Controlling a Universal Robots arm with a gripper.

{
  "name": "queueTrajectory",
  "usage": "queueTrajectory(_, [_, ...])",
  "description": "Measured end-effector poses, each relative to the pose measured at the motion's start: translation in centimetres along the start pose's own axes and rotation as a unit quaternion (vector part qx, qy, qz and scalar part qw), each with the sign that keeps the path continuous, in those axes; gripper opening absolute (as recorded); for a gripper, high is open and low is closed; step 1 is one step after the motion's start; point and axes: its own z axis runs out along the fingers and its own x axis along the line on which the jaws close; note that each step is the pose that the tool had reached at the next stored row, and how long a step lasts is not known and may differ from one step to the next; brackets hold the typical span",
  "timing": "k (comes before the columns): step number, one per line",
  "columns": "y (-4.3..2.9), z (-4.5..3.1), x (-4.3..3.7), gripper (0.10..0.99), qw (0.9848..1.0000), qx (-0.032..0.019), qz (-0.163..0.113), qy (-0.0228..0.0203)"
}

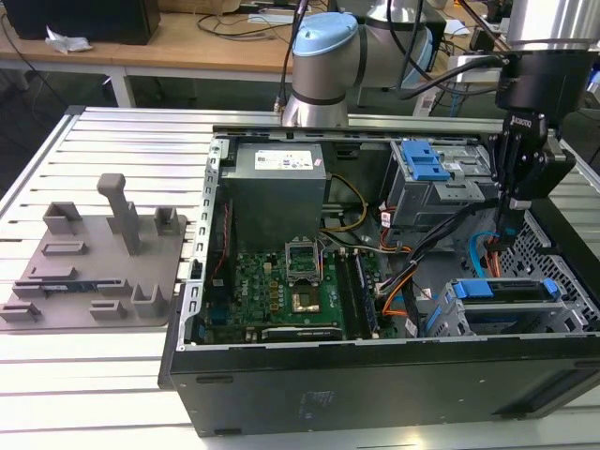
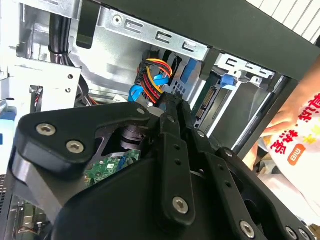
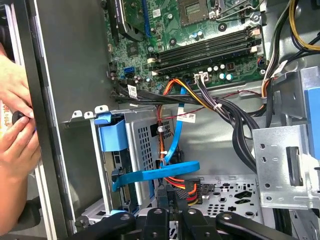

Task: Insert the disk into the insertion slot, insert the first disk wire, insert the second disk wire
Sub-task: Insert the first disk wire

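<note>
An open black computer case (image 1: 375, 384) lies on its side on a slotted metal tabletop (image 1: 94, 375), so its inside faces up for the one robot arm reaching in from twelve o'clock. The disk (image 1: 511, 314), a single drive in a blue carrier, sits flat inside the insertion slot (image 1: 445, 314), the low perforated bay at about four o'clock in the exterior view. A second, taller cage (image 1: 441, 187) with a blue latch stands at one o'clock.

The gripper (image 1: 506, 228) hangs just above the slot, by the disk's back edge where plugs go. Its jaws look clenched. I judge they pinch a black plug (image 3: 165, 197) ending one bundle of red, orange and black wires (image 3: 192, 189), though the contact is partly hidden. One flat blue cable (image 3: 160, 175) runs across to the disk's rear and seems to be plugged in.

A person's two hands (image 3: 17, 147) are beyond the case's outer wall, holding a small black thing. One grey fixture plate (image 1: 94, 281) lies at nine o'clock, apart from the case.
</note>
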Motion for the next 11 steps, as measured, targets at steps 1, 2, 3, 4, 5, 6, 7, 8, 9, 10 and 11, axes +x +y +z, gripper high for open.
queueTrajectory(1, [-0.02, -0.02, 0.09, 0.169, 1.0, -0.0003, 0.0, -0.0019])
queueTrajectory(2, [-0.05, -0.11, 0.26, 0.169, 1.0, -0.0008, 0.0, -0.0056])
queueTrajectory(3, [-0.08, -0.22, 0.48, 0.169, 0.9999, -0.0014, 0.0, -0.01])
queueTrajectory(4, [-0.13, -0.33, 0.85, 0.169, 0.9998, -0.0025, 0.001, -0.0173])
queueTrajectory(5, [-0.18, -0.21, 1.22, 0.169, 0.9997, -0.0032, 0.001, -0.0226])
queueTrajectory(6, [-0.24, -0.04, 1.69, 0.169, 0.9996, -0.0042, 0.001, -0.0296])
queueTrajectory(7, [-0.28, 0.04, 1.97, 0.169, 0.9994, -0.0047, 0.001, -0.0331])
queueTrajectory(8, [-0.31, 0.09, 2.16, 0.169, 0.9993, -0.0051, 0.001, -0.0358])
queueTrajectory(9, [-0.37, 0.08, 2.59, 0.169, 0.999, -0.0062, 0.002, -0.0435])
queueTrajectory(10, [-0.42, 0.06, 2.92, 0.169, 0.9987, -0.0072, 0.002, -0.0507])
queueTrajectory(11, [-0.45, 0.05, 3.14, 0.169, 0.9984, -0.0079, 0.002, -0.0553])
